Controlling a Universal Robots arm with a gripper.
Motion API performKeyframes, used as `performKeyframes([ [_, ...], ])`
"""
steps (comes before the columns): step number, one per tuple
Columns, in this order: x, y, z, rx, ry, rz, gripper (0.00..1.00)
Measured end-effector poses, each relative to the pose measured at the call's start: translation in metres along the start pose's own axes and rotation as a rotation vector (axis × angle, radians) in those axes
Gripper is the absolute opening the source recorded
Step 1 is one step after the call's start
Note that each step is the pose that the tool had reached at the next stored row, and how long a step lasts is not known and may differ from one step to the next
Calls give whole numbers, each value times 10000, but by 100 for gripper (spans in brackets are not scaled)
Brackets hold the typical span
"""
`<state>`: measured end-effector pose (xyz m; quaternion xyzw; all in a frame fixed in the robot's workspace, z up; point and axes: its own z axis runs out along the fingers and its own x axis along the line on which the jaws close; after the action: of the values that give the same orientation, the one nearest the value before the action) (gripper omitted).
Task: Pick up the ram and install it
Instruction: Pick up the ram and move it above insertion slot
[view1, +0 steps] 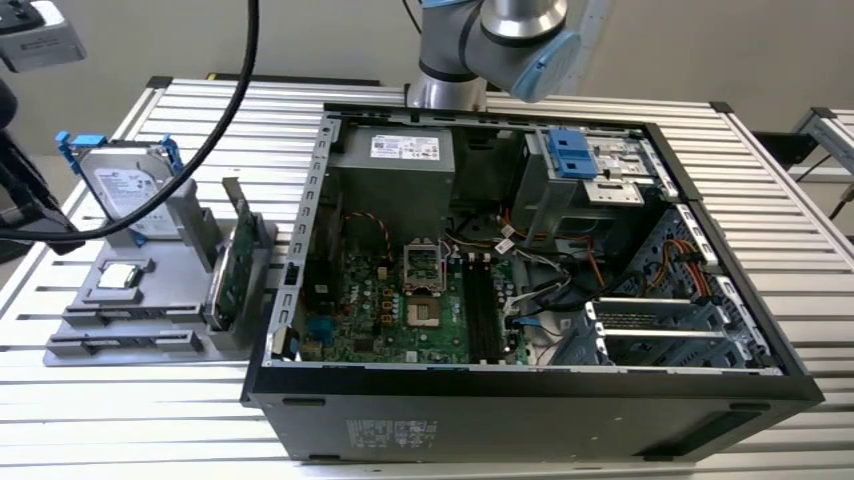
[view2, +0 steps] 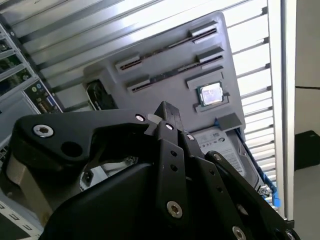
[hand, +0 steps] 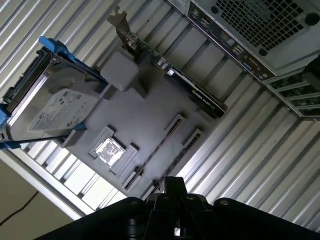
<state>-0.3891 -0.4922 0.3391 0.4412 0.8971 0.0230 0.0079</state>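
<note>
The ram (hand: 158, 148) is a thin dark stick lying flat in a slot of the grey holder tray (hand: 145, 107), held between two end clips. It also shows in the second wrist view (view2: 170, 75), in the row nearer the CPU chip (view2: 210, 93). My gripper (hand: 174, 186) hangs well above the tray, clear of the ram. Its black fingertips (view2: 166, 111) are pressed together with nothing between them.
The open computer case (view1: 534, 390) lies at the table's middle, its motherboard (view1: 400, 300) exposed. On the tray (view1: 80, 350) at the exterior view's left stand a silver hard drive (view1: 127, 190) with blue rails and an upright green card (view1: 230, 285). The arm's base (view1: 461, 60) is behind the case.
</note>
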Motion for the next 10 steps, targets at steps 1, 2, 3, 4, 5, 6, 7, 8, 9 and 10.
performKeyframes([
  [1, 0, -1, 2, 0, -7, 142, 0],
  [2, 1, -1, 5, -1, -14, 296, 0],
  [3, 1, -2, 8, -1, -21, 437, 0],
  [4, 1, -2, 11, -3, -27, 570, 0],
  [5, 1, -3, 15, -4, -35, 723, 0],
  [6, 2, -3, 18, -6, -42, 867, 0],
  [7, 2, -4, 21, -6, -49, 1021, 0],
  [8, 2, -4, 24, -7, -56, 1153, 0],
  [9, 3, -5, 27, -8, -63, 1303, 0],
  [10, 3, -6, 30, -9, -70, 1449, 0],
])
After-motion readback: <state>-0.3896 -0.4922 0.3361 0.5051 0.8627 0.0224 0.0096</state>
